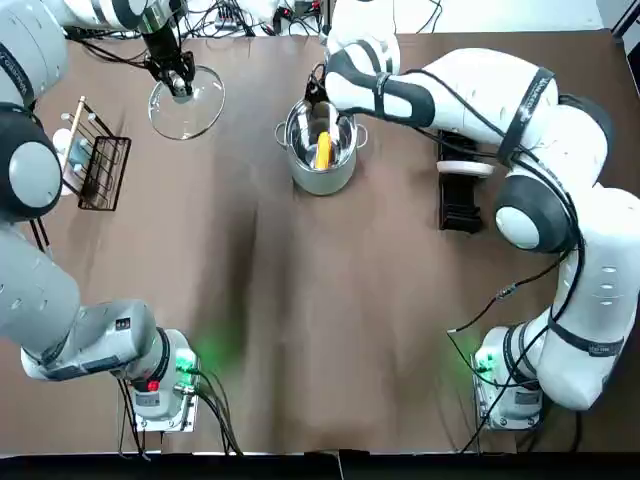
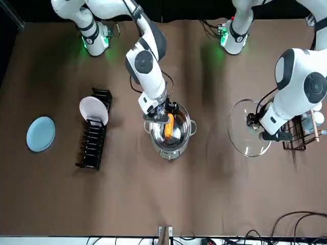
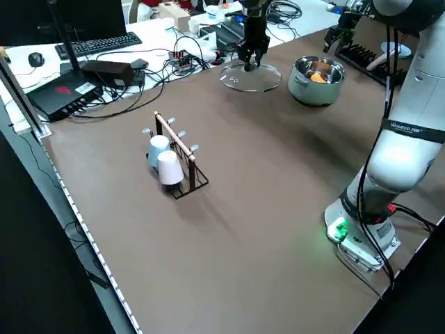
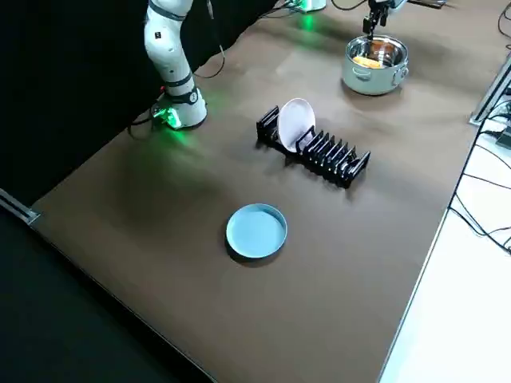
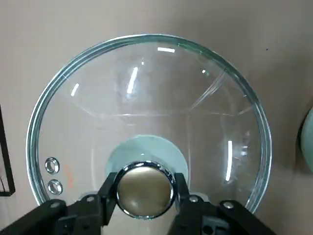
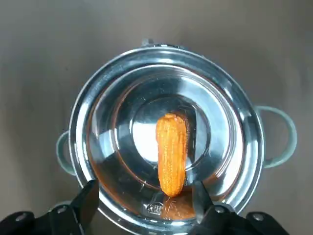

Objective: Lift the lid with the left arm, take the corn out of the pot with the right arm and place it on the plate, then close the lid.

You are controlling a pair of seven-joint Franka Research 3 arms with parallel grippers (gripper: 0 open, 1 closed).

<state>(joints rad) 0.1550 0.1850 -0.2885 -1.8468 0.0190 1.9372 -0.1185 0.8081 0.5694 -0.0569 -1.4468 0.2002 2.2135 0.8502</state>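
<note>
The right gripper [image 6: 145, 191] hangs directly over the round stainless-steel pot [image 6: 78, 128]. Its two black fingers [image 6: 90, 196] are spread wide and hold nothing. In the right wrist view, the orange-yellow corn cob [image 6: 172, 154] shows in the gap between them. It lies lower down on the pot's shiny floor, and the gripper is not touching it. The pot stands upright and uncovered on the brown table [image 1: 330, 320], with a loop handle on each side.

To the robot's left of the pot, and well apart from it, is the left gripper [image 5: 145, 192]. It is pinched on the shiny metal knob [image 5: 145, 180] of the round clear glass lid [image 5: 146, 88], one finger pressed against each side. The lid hangs level under the gripper, dome side up and low over the table. Whether its rim touches the tabletop cannot be told.

Further to the left of the pot, beyond the lid, stands a black wire cup rack [image 3: 186, 182] with a wooden bar. It holds a white cup [image 3: 170, 169] and a pale blue cup [image 3: 158, 147].

To the robot's right of the pot stands a black slotted dish rack [image 2: 93, 145] with one white plate [image 2: 93, 110] upright in a slot. Beyond that rack, farthest from the pot, the flat round light-blue plate [image 2: 41, 133] lies bare on the table.
</note>
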